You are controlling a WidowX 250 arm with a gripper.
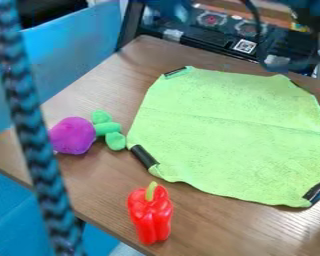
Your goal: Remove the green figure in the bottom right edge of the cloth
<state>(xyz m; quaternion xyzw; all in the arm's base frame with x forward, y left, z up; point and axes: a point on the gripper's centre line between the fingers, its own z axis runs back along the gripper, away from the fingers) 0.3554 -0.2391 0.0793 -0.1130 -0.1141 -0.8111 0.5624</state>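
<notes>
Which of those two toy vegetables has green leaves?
The purple one, left of the green cloth; the red pepper has only a short yellowish-green stem.

I register the braided cord [30, 125] as cut off at top and bottom, the lower-right black strip [317, 191] as cut off at right, and the upper-right dark object [313, 15] as too blurred to identify.

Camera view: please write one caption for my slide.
Green cloth on a brown table beside a red pepper and a purple toy.

The cloth [233, 135] is lime green, pepper [150, 216] red, plush [73, 135] purple and green, table [106, 192] wood-grained brown
</notes>
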